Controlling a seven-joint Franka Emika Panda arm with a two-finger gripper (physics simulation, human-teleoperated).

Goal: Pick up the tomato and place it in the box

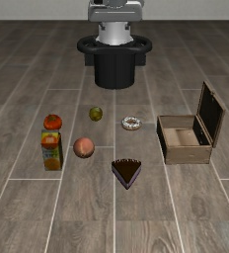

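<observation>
Wood-plank floor (28,59), grey-brown, boards running toward the robot, everything sits directly on it.

Exterior view's left: tomato (53,123), red with a green top, on the floor, well apart from the box. Just below it in view is an orange juice carton (51,153), upright. The 2 overlap in view, so I can't tell if they touch.

Next over: peach (83,147), pink-orange, near the carton but apart from it. Above and slightly right of it is a small olive-green round fruit (96,114), on its own.

Centre top: black robot base (114,61), a cylinder with a wide brim, with the grey-white arm (116,22) rising from it.

Right of centre: dark brown cake wedge (126,173), tip pointing down in view, lowest item in the frame. Above it is a small pale ring-shaped item (132,123); I can't identify it further.

Exterior view's right: wooden box (184,151), lid (211,113) hinged up on its right side, so it's open. Inside looks bare.

gripper: I can't tell how far open it is or whether it has hold of anything.
</observation>
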